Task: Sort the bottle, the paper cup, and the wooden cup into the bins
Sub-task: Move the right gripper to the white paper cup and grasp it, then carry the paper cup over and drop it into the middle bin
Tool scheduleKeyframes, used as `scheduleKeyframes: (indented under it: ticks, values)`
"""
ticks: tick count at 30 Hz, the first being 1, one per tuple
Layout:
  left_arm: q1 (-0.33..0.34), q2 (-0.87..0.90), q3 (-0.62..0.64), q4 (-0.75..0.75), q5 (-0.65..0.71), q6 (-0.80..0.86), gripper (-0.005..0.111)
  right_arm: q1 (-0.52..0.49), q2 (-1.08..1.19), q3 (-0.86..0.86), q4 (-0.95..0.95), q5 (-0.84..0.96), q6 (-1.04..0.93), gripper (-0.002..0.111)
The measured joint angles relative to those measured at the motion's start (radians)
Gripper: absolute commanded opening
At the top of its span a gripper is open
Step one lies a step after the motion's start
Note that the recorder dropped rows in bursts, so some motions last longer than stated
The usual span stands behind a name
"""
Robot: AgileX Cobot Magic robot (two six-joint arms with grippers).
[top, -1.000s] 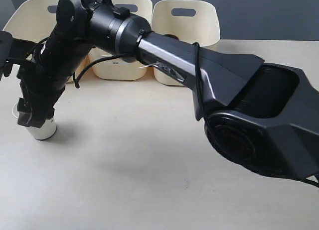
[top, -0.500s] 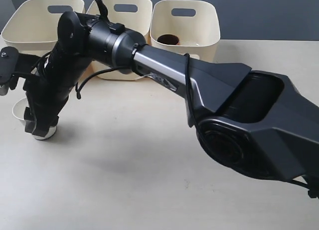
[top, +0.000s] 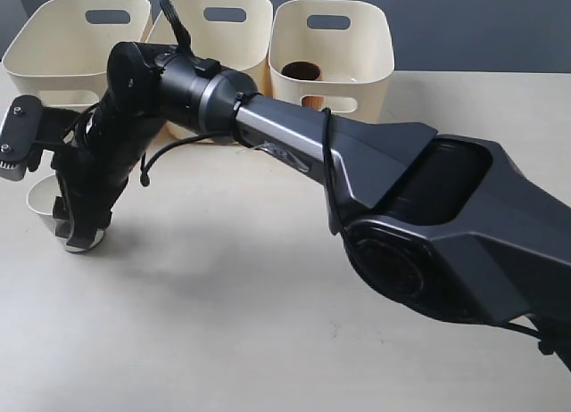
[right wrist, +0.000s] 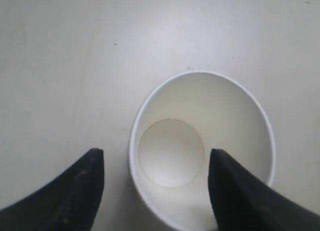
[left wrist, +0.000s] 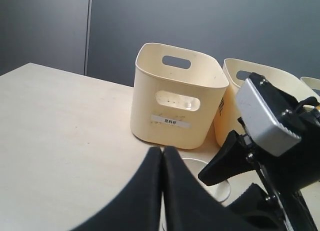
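Note:
The white paper cup (top: 40,204) stands upright at the table's left, its mouth facing up. My right gripper (top: 76,226) has reached across and hangs over it. From the right wrist the cup (right wrist: 200,141) shows its empty inside; the right gripper (right wrist: 155,156) is open, with one finger outside the rim and the other over the mouth. The wooden cup (top: 302,70) sits in the right bin (top: 357,55). My left gripper (left wrist: 162,151) is shut and empty, near the cup's rim (left wrist: 220,191). No bottle is in view.
Three cream bins stand in a row at the back: left (top: 53,51), middle (top: 241,33) and right. From the left wrist a labelled bin (left wrist: 170,116) is near. The right arm's big dark base (top: 446,243) fills the right of the table.
My right gripper has sunk lower around the paper cup. The cup has barely moved. The arm has dropped and uncovered the right bin with the wooden cup.

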Motion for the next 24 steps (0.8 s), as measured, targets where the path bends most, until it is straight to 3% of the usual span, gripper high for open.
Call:
scheduleKeyframes:
  ticks: [4, 5, 7, 10, 24]
  values:
    - [0.0, -0.002, 0.0, 0.0, 0.002, 0.0, 0.0, 0.0, 0.029, 0.0, -0.005, -0.004, 0.0, 0.057]
    - [-0.002, -0.001, 0.0, 0.0, 0.002, 0.0, 0.0, 0.0, 0.036, 0.0, -0.007, -0.004, 0.004, 0.051]
    - [-0.002, -0.001, 0.0, 0.0, 0.004, 0.0, 0.0, 0.0, 0.049, 0.0, -0.01, -0.002, 0.015, 0.036]
    - [-0.002, -0.001, 0.0, 0.0, 0.004, 0.0, 0.0, 0.0, 0.054, 0.0, -0.012, 0.0, 0.025, 0.002]
    - [-0.002, -0.001, 0.0, -0.022, 0.042, 0.0, 0.0, 0.0, -0.039, 0.0, -0.045, 0.032, 0.045, 0.0]
